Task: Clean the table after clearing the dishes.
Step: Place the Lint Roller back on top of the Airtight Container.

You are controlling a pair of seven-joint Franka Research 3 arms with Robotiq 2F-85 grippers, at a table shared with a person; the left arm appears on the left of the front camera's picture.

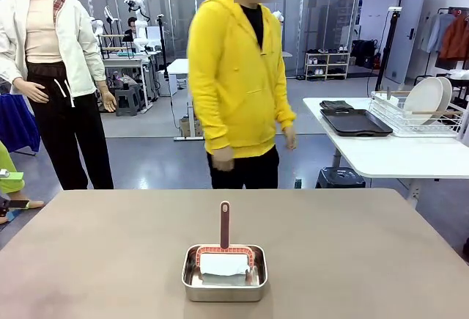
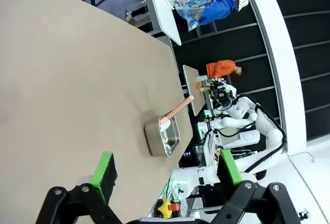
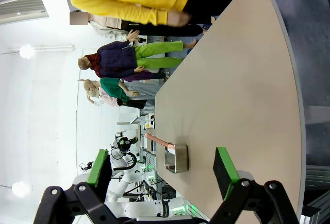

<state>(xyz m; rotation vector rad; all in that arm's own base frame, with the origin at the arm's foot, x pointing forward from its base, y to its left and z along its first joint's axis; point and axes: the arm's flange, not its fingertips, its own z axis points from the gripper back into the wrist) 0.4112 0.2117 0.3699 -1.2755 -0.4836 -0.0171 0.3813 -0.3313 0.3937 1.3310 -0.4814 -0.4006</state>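
The taupe table (image 1: 352, 260) carries a steel pan (image 1: 224, 273) near its front middle. In the pan lies a white pad with a red-framed tool whose brown handle (image 1: 224, 224) points at the person. My left gripper (image 2: 166, 170) hangs open high above the table (image 2: 77, 80), with the pan (image 2: 164, 137) far ahead between its green pads. My right gripper (image 3: 161, 167) is open too, above the table (image 3: 232, 90), the pan (image 3: 176, 158) far off. The dishes, white plates (image 1: 429, 97), stand in a wire rack on the white side table, beside dark trays (image 1: 355, 122).
A person in a yellow hoodie (image 1: 238, 77) stands at the table's far edge, hands down. The white side table (image 1: 388, 154) stands at the back right with a dark stool (image 1: 339, 178) under it. The other arm's base (image 2: 242, 126) shows past the table edge.
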